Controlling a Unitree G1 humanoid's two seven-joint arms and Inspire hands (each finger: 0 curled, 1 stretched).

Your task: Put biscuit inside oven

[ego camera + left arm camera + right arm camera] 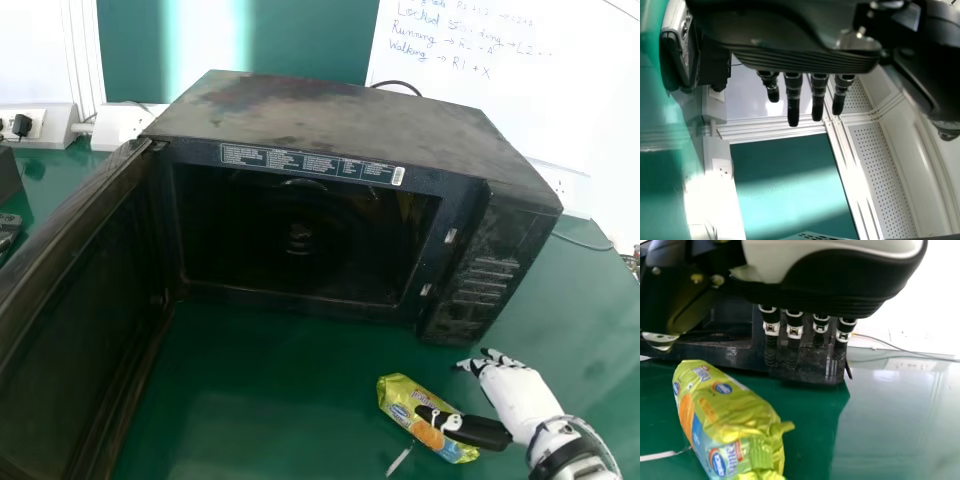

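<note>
The yellow-green biscuit packet (404, 395) lies on the green table (260, 385), outside the microwave oven and in front of its control-panel side. It rests slantwise, its far end toward the oven's opening and its near end toward the robot's right. In the head view the right hand (520, 396) is just beside it, on its right side, with the dark thumb (478, 431) reaching across the packet's upper face. Whether the thumb touches the wrapper or only passes above it, I cannot tell.

The right hand is open: in the right wrist view its fingers (794, 332) are straight, with the thumb set well apart from them. It has no grip on the packet. The left hand (793, 102), seen in the left wrist view, is also open, its fingers straight and slightly spread.

A narrow white strip (399, 461) lies on the table near the packet's near left side. Beyond stands the black microwave oven (330, 115), its door (75, 290) swung wide to the left and its dark cavity facing the robot. Behind it are a whiteboard (570, 110) with handwriting and, at the left, a black plug (22, 125) in a wall socket.
</note>
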